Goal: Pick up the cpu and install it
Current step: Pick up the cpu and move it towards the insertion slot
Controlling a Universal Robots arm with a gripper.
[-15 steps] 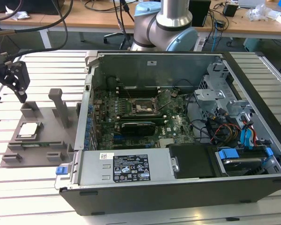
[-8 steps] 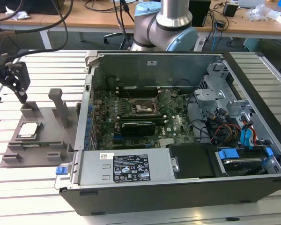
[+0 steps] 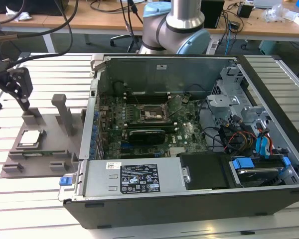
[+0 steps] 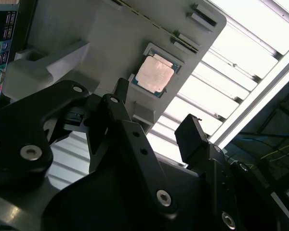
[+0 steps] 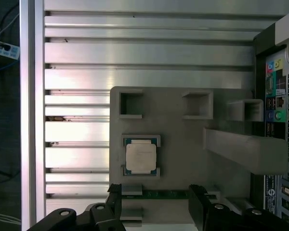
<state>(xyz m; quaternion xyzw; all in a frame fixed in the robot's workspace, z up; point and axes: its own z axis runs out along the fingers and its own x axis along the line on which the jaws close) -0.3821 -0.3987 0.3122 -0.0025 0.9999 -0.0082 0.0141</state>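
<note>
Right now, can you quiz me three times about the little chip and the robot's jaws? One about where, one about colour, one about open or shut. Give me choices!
1. Where does the cpu lie?
A) between the jaws
B) in the holder tray
C) inside the computer case

2. What colour is the holder tray?
A) red
B) yellow
C) grey

3. How do the jaws stand?
A) open, holding nothing
B) shut on the cpu
C) shut on a cable

Answers:
1 B: in both wrist views the cpu sits in a square recess of the holder tray.
2 C: the holder tray looks plain grey in the first wrist view.
3 A: the jaws stand apart near the holder tray with nothing between them.
</note>
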